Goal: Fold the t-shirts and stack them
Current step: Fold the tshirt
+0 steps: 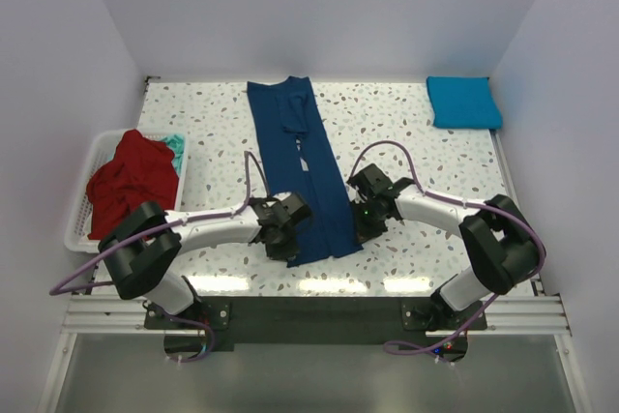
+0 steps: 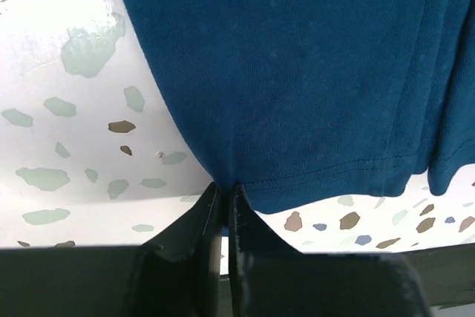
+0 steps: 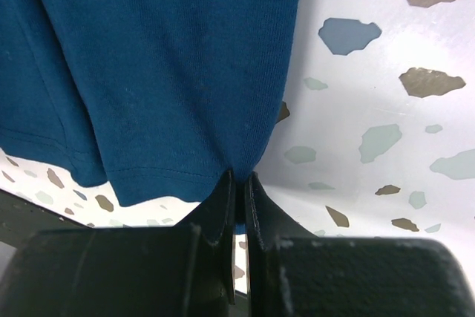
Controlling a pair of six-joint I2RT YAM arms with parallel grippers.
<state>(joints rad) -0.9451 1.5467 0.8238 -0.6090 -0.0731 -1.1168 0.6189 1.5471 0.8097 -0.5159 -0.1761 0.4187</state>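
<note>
A speckled table (image 1: pixel 416 152) is seen from above, and the navy t-shirt (image 1: pixel 300 162) is laid on it as a long narrow strip running from the far edge towards the arms. A few small pale marks are visible near the middle of that strip.

Well to the left of the navy t-shirt, a white slatted basket (image 1: pixel 82 229) is set at the table's edge. It is filled mostly by a crumpled red t-shirt (image 1: pixel 131 181). Well to the right of the navy t-shirt, at the far corner, a turquoise t-shirt (image 1: pixel 464 102) is laid folded into a flat rectangle. A bit of a teal t-shirt (image 1: pixel 176 145) is seen in the basket on the side nearer the navy t-shirt, partly covered by the red one.

The near left corner of the navy t-shirt is met by the left gripper (image 2: pixel 225 187), whose jaws are pinched together on the hem there. The near right corner is met by the right gripper (image 3: pixel 239 177), whose jaws are clenched on the cloth, a sliver of blue being visible between them.
</note>
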